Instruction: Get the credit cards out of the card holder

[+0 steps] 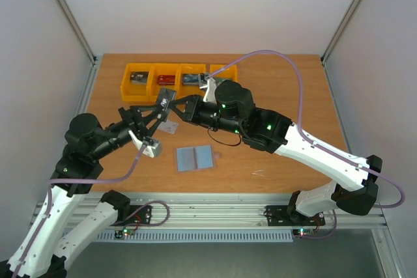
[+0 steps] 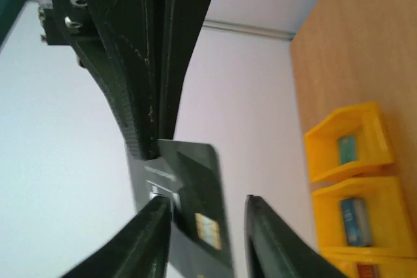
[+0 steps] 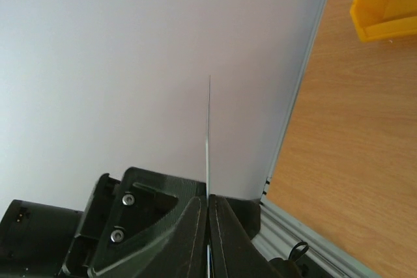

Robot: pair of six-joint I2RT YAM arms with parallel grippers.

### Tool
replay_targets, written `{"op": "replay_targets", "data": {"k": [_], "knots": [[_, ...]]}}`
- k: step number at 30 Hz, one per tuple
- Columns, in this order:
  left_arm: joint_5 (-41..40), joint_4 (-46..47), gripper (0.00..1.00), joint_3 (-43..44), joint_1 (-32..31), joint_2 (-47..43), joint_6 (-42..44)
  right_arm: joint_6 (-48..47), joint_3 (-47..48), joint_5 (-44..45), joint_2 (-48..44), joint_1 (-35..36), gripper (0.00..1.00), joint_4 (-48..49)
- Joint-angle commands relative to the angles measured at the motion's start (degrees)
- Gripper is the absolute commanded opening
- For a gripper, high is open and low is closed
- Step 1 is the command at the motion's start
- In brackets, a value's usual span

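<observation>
The credit card [image 2: 195, 183] is dark with a contact chip. It is held in the air by one edge in the right end effector [image 3: 208, 205], whose jaws are closed flat on it. In the right wrist view the card shows only as a thin line rising from between the fingertips.

The left end effector [image 2: 207, 201] faces the right one across the card. Its jaws are part-open and straddle the card's free end. One finger lies against or just in front of the card face, and the other stands apart with a visible gap. The left side has no clamp on the card.

Below and just to the near side of both end effectors, the card holder [image 1: 195, 158] lies unfolded, blue-grey side up, on the counter [image 1: 228, 183]. A pale card [image 1: 169, 127] lies loose on the counter almost directly beneath the end effectors. Beyond them, at the far edge, stands a row of orange bins [image 1: 171, 81].

Hazards, as judged from this position:

- **Dropped card** — likely if the right jaws release before the left jaws have a firm clamp.
- **Flexed or twisted card** — likely if the left jaws close off-centre or on a corner while the right grip opposes them.
- **Finger contact** — the two sets of fingertips are close together, so a small misalignment could bring them into collision.
</observation>
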Motion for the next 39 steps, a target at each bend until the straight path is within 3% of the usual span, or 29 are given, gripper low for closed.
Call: {"op": "replay_targets", "data": {"k": [1,3,6,7,9,11,13,14,15,18,21,23,26,29,39], "knots": [[-1.45,9.77,0.23,0.34,-0.18,0.74,-1.88,-0.36,2.14,-1.26,-0.44,0.50,0.01,1.26],[-0.07,9.35,0.02,0.62,-0.27,0.13,-2.93,-0.77,2.15,-0.99,-0.76,0.50,0.01,0.97],[1.86,7.35,0.00,1.28,-0.27,-1.24,-5.55,-3.83,2.28,-0.95,-1.33,0.50,0.02,1.33],[1.94,6.34,0.00,2.65,-0.27,-1.29,-7.73,-6.17,2.65,-1.19,-1.67,0.50,0.08,1.45],[2.24,1.68,0.00,8.31,-0.27,0.18,-20.08,-13.63,3.83,-0.94,-2.96,0.54,0.30,0.33],[5.94,-5.01,0.00,15.33,-0.31,2.90,-35.29,-22.53,4.25,-1.21,-5.46,0.50,0.44,-0.24],[12.36,-4.77,0.00,19.02,-0.27,4.48,-56.12,-31.23,4.17,-2.97,-8.57,0.41,0.58,-0.34],[15.62,-1.22,0.00,18.91,-0.27,4.44,-63.55,-36.62,4.10,-4.13,-9.87,0.39,0.65,-0.37],[20.01,5.14,0.00,17.88,-0.27,4.02,-76.65,-40.66,4.19,-5.89,-11.02,0.40,0.70,-0.47],[25.35,31.06,0.00,13.23,-0.27,4.07,-109.54,-47.22,4.37,-12.16,-13.52,0.33,0.79,-0.36],[23.45,36.37,0.00,15.96,-0.27,6.70,-125.31,-49.33,6.01,-19.79,-13.10,0.43,0.80,-0.12],[20.62,36.25,0.00,17.50,-0.28,7.35,-128.45,-49.44,7.56,-23.31,-11.53,0.41,0.79,-0.14],[20.20,36.64,0.00,18.97,-0.27,8.35,-130.59,-48.90,9.81,-24.45,-9.20,0.52,0.69,-0.75],[20.37,34.42,0.00,19.34,-0.27,8.46,-130.87,-47.53,9.34,-27.06,-8.70,0.48,0.64,3.76],[21.06,33.33,0.00,16.75,-0.27,7.92,-131.05,-46.31,9.52,-26.16,-6.98,0.50,0.51,7.02]]}}
